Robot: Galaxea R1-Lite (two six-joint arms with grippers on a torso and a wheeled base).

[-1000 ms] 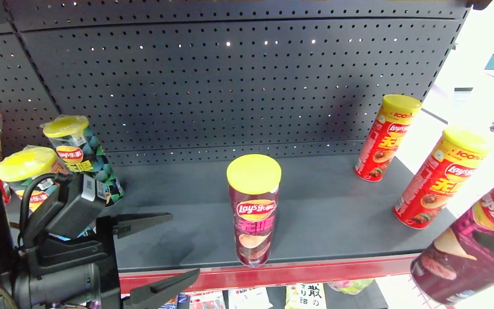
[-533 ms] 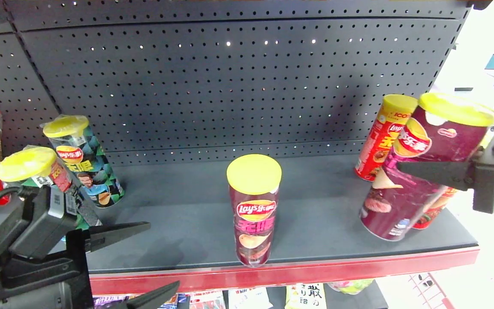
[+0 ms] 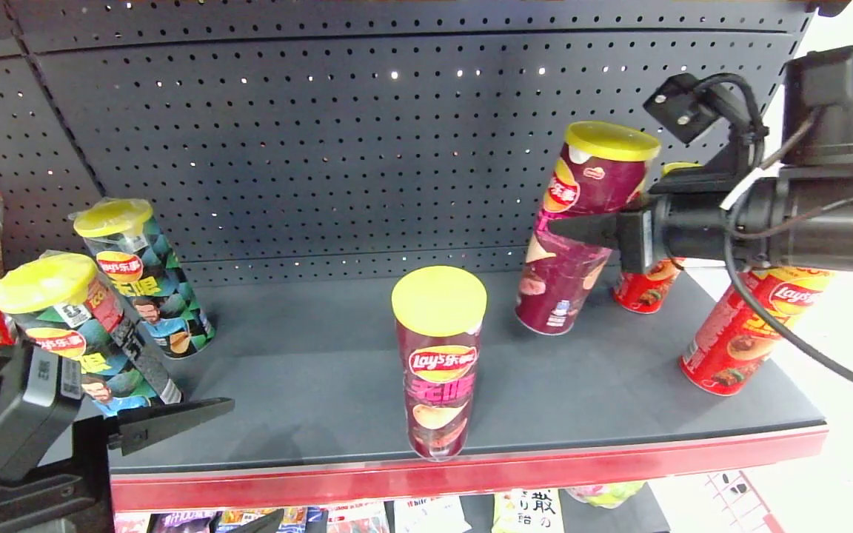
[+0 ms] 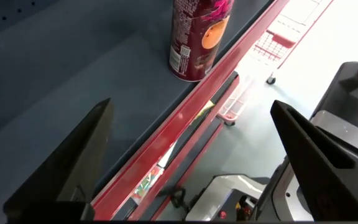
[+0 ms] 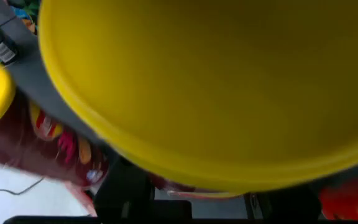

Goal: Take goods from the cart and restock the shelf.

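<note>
The dark grey metal shelf (image 3: 545,385), perforated at the back and red along its front lip, carries every standing can. The right gripper (image 3: 589,222) pinches a purple cylindrical chip can with a yellow lid (image 3: 582,192) at mid-height. Its long axis is near upright, the lid tipped toward the robot's right and the base low over the rear deck. The left gripper (image 4: 191,106) hangs spread wide before the shelf's front lip. Another purple yellow-lidded can (image 3: 437,370) stands at front centre. Two red cans (image 3: 745,333) stand on the right and two green-black patterned cans (image 3: 141,281) on the left.
</note>
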